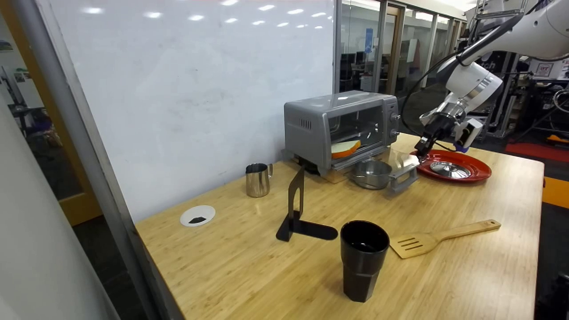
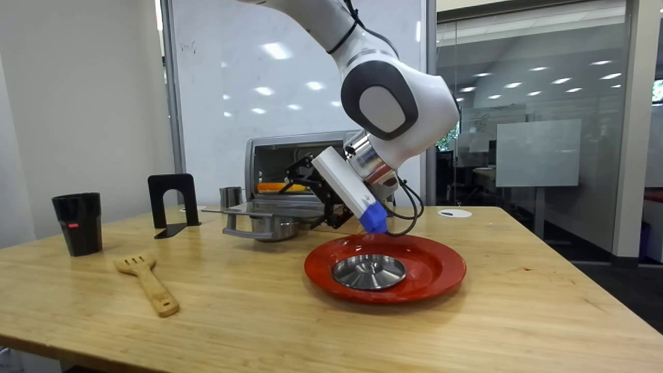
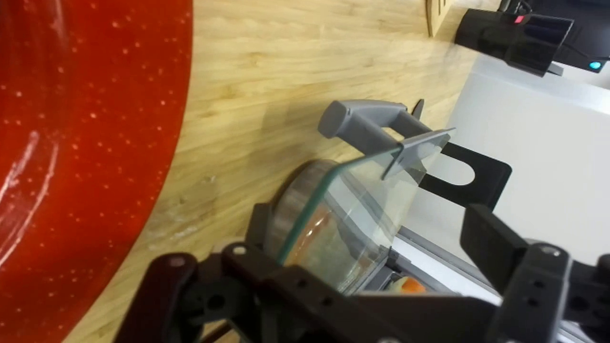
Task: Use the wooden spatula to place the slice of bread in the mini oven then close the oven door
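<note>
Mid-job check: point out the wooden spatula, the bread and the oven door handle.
Wooden spatula (image 1: 434,239): in an exterior view, where blade meets handle.
Bread (image 1: 343,147): in an exterior view, on its pale top.
Oven door handle (image 3: 374,107): in the wrist view, on its bar.

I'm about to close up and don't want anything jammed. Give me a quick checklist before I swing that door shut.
1. Slice of bread in the mini oven: ok.
2. Its front edge out of the closing door's path: cannot tell.
3. Wooden spatula lying on the table, away from the oven: ok.
4. Gripper open and holding nothing: ok.
5. Gripper not touching the oven door: cannot tell.
6. Oven door shut: not ok; it is swung down, with the metal pot beneath it.
</note>
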Robot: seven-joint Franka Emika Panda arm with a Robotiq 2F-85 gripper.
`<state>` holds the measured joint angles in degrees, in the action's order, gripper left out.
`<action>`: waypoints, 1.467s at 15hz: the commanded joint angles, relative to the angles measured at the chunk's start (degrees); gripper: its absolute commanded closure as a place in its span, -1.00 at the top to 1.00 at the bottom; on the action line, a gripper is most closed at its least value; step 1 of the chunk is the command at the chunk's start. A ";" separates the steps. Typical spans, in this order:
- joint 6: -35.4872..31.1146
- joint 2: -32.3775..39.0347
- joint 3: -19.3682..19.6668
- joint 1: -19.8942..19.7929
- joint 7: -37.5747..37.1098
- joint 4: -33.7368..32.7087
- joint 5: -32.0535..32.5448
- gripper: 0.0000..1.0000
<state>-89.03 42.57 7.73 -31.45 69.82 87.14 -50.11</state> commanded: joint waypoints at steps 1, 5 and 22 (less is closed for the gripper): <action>4.97 -2.37 -0.83 -1.90 3.44 1.92 -2.37 1.00; 8.96 -3.55 -0.45 -2.62 6.29 2.61 -3.19 1.00; -3.22 -20.71 2.40 5.13 17.97 14.24 -7.51 1.00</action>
<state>-85.64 27.44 8.50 -29.01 83.96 94.50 -55.29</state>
